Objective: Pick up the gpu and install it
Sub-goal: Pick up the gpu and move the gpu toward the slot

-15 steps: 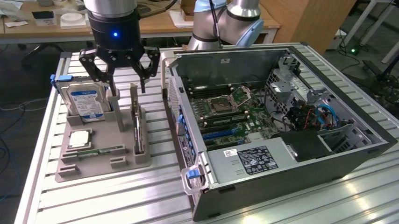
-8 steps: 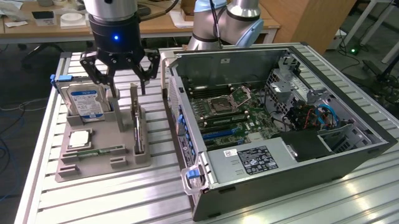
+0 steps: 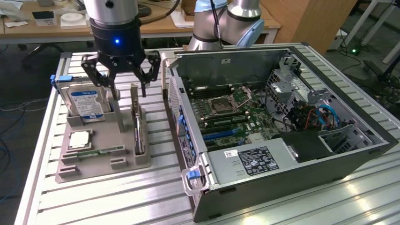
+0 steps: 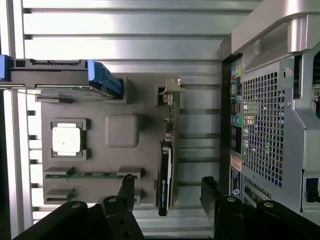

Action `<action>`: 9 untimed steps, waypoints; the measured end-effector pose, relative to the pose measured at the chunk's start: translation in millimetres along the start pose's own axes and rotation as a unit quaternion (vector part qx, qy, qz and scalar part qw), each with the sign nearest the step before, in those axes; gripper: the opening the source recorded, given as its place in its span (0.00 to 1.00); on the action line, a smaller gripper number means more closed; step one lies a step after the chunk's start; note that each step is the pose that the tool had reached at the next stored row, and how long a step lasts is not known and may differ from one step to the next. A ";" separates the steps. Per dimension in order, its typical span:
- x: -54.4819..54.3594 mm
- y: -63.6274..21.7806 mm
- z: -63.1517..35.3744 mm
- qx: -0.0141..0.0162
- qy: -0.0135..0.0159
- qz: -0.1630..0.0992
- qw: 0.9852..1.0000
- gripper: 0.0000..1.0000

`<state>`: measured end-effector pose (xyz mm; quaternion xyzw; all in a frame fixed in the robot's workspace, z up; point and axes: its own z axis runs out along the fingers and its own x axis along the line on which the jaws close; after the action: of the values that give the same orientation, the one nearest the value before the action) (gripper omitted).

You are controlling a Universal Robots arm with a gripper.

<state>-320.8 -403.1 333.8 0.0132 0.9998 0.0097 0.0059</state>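
The gpu [image 3: 136, 123] is a thin dark card standing on edge in a slot of the grey holder tray [image 3: 100, 166], with its silvery bracket at the far end. My gripper [image 3: 122, 78] hangs open above the card, holding nothing. In the wrist view the gpu [image 4: 167, 150] runs lengthwise between my two black fingertips, and the gripper [image 4: 169, 191] straddles the line of its dark end without touching it.
The tray also holds a silver hard drive [image 3: 84, 101] on edge, a CPU [image 3: 79, 139] and a green memory stick [image 3: 100, 152]. An open computer case [image 3: 281, 117] with its motherboard exposed lies close on the exterior view's right. All rests on a slatted aluminium table [image 3: 125, 201].
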 end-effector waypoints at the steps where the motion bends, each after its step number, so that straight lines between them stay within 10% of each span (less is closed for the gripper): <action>1: 0.0 0.0 0.3 0.000 0.000 0.000 1.000 0.65; 9: 0.0 0.0 1.4 0.000 0.000 0.000 1.000 0.65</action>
<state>-320.8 -403.1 332.4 0.0131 0.9998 0.0097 0.0059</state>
